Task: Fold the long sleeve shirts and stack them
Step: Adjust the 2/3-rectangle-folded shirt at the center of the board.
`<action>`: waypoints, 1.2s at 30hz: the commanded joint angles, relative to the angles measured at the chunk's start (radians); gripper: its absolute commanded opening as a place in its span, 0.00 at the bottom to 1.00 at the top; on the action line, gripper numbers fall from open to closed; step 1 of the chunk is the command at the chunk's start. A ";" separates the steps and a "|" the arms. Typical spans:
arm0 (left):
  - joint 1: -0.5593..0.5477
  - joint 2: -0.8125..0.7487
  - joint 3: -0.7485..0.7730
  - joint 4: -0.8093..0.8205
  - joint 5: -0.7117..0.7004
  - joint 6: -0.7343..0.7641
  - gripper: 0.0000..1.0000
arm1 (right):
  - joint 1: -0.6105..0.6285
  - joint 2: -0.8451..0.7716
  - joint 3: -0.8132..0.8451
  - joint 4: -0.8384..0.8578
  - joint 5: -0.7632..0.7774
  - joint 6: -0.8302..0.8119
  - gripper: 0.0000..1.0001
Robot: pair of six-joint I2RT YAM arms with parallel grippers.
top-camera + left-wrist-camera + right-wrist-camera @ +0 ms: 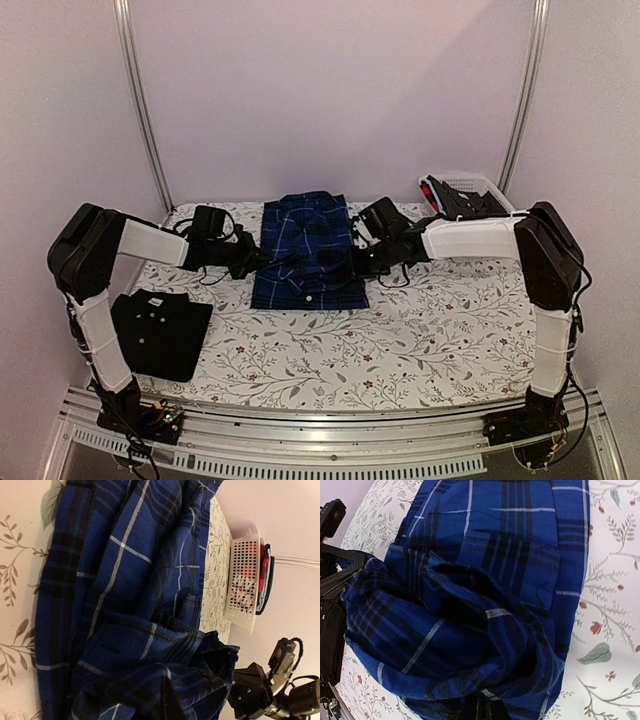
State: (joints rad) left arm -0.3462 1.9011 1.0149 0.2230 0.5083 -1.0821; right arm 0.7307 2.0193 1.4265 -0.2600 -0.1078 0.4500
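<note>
The blue plaid long sleeve shirt (308,250) lies partly folded in the middle of the table. My left gripper (262,262) is shut on its left edge and my right gripper (358,266) on its right edge. In the left wrist view the plaid cloth (125,580) bunches up at the jaws and my dark fingertips show against it. The right wrist view shows the same: a thick fold of plaid (470,630) gathered at the jaws. The plain black long sleeve shirt (160,330) lies folded at the near left, apart from both grippers.
A white lattice basket (468,186) holding dark and red items stands at the back right; it also shows in the left wrist view (244,580). The floral tablecloth (420,330) covers the table. Metal rails run along the near edge.
</note>
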 commanded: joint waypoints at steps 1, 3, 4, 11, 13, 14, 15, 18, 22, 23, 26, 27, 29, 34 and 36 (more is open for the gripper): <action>0.013 -0.015 0.016 0.008 -0.003 0.015 0.00 | -0.052 0.048 0.090 0.015 0.006 0.001 0.01; 0.015 -0.014 0.014 0.009 -0.011 0.014 0.00 | -0.071 0.088 0.133 0.011 -0.008 -0.004 0.01; 0.017 -0.016 0.011 0.008 -0.016 0.013 0.00 | -0.080 0.103 0.154 0.011 -0.013 -0.006 0.02; 0.025 -0.013 -0.003 0.039 -0.024 0.000 0.19 | -0.107 0.233 0.319 -0.025 -0.054 -0.038 0.27; 0.029 -0.020 0.000 0.042 -0.031 0.005 0.34 | -0.109 0.244 0.339 -0.034 -0.056 -0.052 0.38; 0.033 -0.027 0.002 0.040 -0.039 0.014 0.42 | -0.111 0.240 0.344 -0.037 -0.054 -0.058 0.45; 0.036 -0.032 0.002 0.040 -0.044 0.021 0.49 | -0.112 0.236 0.350 -0.042 -0.051 -0.071 0.52; 0.048 -0.055 0.005 0.041 -0.051 0.056 0.65 | -0.113 0.206 0.364 -0.072 -0.032 -0.104 0.63; 0.054 -0.122 0.005 0.011 -0.091 0.147 0.80 | -0.113 0.149 0.347 -0.096 0.006 -0.148 0.75; 0.053 -0.138 0.001 0.007 -0.094 0.166 0.81 | -0.113 0.127 0.339 -0.098 0.014 -0.153 0.77; 0.052 -0.188 -0.014 -0.022 -0.119 0.210 0.83 | -0.113 0.078 0.316 -0.101 0.023 -0.168 0.80; 0.051 -0.208 -0.036 -0.023 -0.123 0.213 0.82 | -0.113 0.064 0.305 -0.101 0.023 -0.172 0.80; 0.048 -0.240 -0.065 -0.035 -0.130 0.212 0.80 | -0.111 0.030 0.261 -0.096 0.021 -0.179 0.79; -0.009 -0.313 -0.136 -0.110 -0.200 0.209 0.63 | -0.090 -0.084 0.097 -0.055 0.007 -0.180 0.62; -0.053 -0.333 -0.164 -0.142 -0.246 0.204 0.48 | -0.074 -0.116 0.017 -0.027 -0.023 -0.173 0.46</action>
State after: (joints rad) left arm -0.3271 1.6093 0.9058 0.1772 0.3466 -0.8932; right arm 0.6281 1.9667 1.5639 -0.3244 -0.1043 0.2771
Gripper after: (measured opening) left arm 0.574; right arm 0.571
